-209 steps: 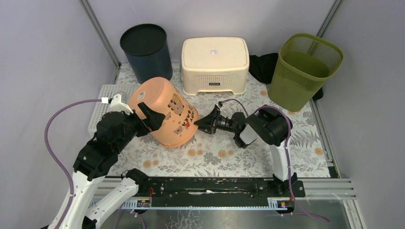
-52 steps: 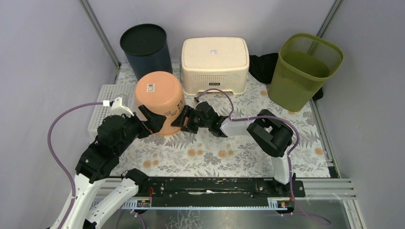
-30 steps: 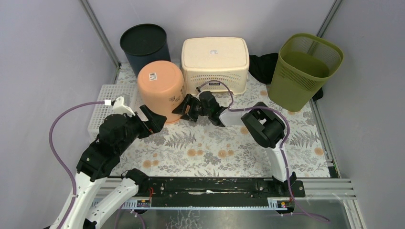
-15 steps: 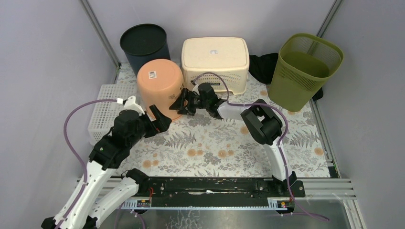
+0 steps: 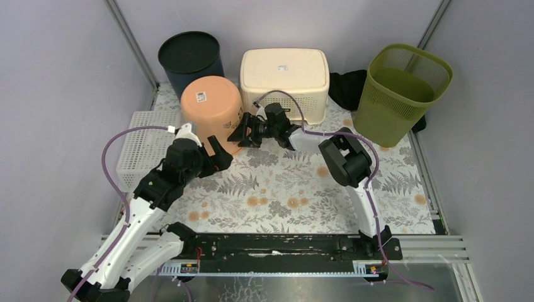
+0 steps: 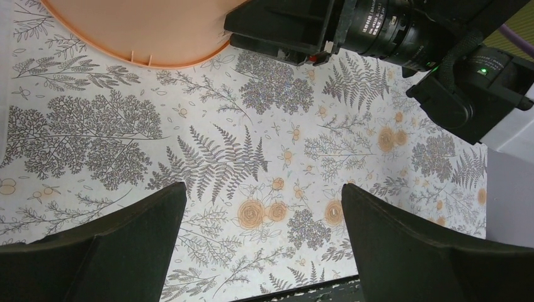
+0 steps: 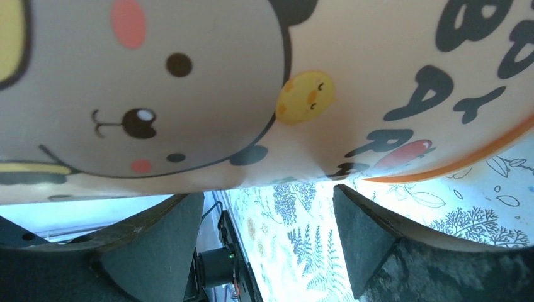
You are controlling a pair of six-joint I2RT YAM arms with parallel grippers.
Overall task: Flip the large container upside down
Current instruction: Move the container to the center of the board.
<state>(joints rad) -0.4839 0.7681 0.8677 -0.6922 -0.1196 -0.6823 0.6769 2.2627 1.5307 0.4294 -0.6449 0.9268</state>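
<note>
Rim down, base up: the large container (image 5: 211,112) is sitting inverted on the floral table cover (image 5: 283,195), tucked between the dark bin (image 5: 189,56) and the cream stool (image 5: 283,75), so the job is looking done and a clean retreat is what matters. The right gripper (image 5: 238,134) is hovering at its side wall with jaws spread, clasping nothing; it should be backing straight off, not dragging sideways, since that smooth, glossy, tapering plastic looks light enough to skate. The left gripper (image 5: 218,154) is hanging wide apart over the cloth near the rim. A cartoon bear print is wrapping the peach wall; a thin orange lip is edging the mouth.
</note>
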